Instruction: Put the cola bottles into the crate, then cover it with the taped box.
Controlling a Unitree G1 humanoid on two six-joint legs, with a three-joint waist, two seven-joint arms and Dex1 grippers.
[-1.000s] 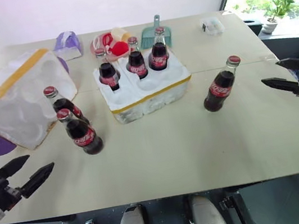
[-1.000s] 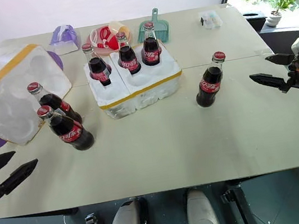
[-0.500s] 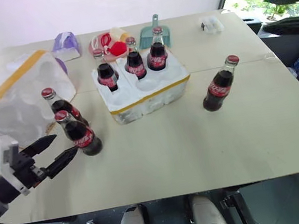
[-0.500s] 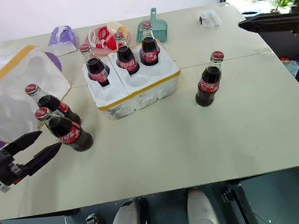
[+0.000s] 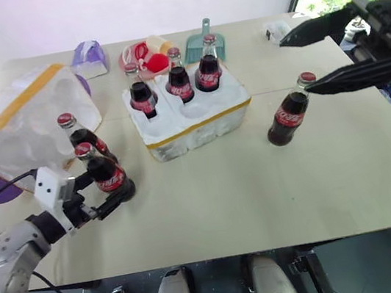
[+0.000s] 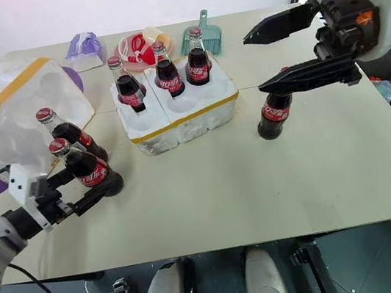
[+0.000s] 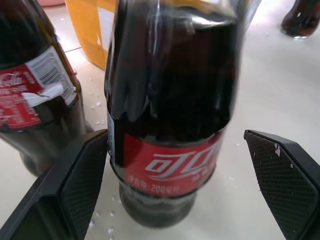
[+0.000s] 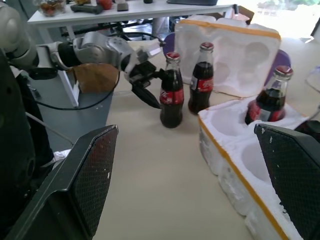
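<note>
Glass cola bottle (image 5: 108,177), upright, stands between the left gripper's (image 5: 106,195) wide-open jaws; the right gripper (image 6: 281,55) hovers open, far right.

Cola bottle (image 7: 170,125) red label — white Chinese script, small print "200" beneath; rest unreadable.

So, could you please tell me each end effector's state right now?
Left end effector: open, straddling a red-capped dark glass cola bottle, not gripping.
Right end effector: open, holding nothing.
</note>
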